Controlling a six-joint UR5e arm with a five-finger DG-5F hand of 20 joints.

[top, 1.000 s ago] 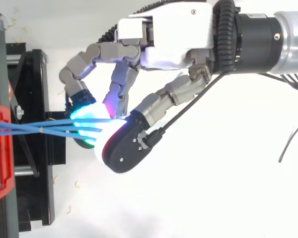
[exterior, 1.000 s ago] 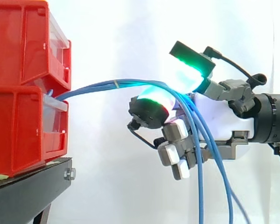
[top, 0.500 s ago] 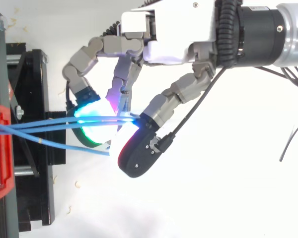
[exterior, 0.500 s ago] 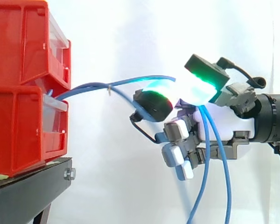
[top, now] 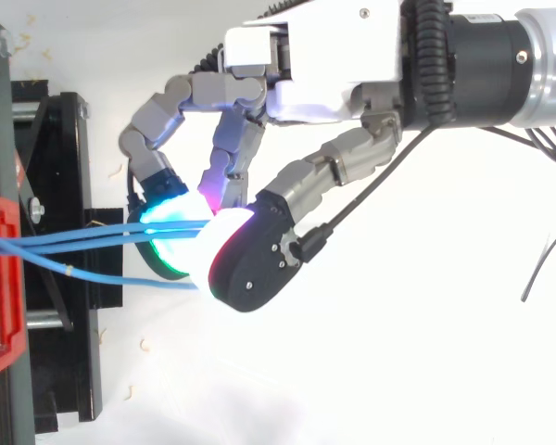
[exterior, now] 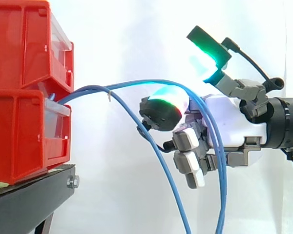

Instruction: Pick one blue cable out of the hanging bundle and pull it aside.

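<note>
Robot lab test rig: stacked red bins [exterior: 19,73] on black stand [exterior: 34,195] at left, plain white curtain [exterior: 127,39] as backdrop behind, industrial arm [exterior: 288,122] w/ multi-finger hand [exterior: 239,122] on its flange at right

Two red bins [exterior: 24,44] sit stacked at the left edge of the side view, each with a clear front panel [exterior: 57,111]. They rest on a black stand [exterior: 34,197] with a bolt [exterior: 72,182] at its corner. A white curtain [exterior: 127,39] hangs behind. In the top view, pale scraps [top: 145,346] lie lower left.

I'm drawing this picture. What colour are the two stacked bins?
Red. The stacked bins show best in the side view.
</note>
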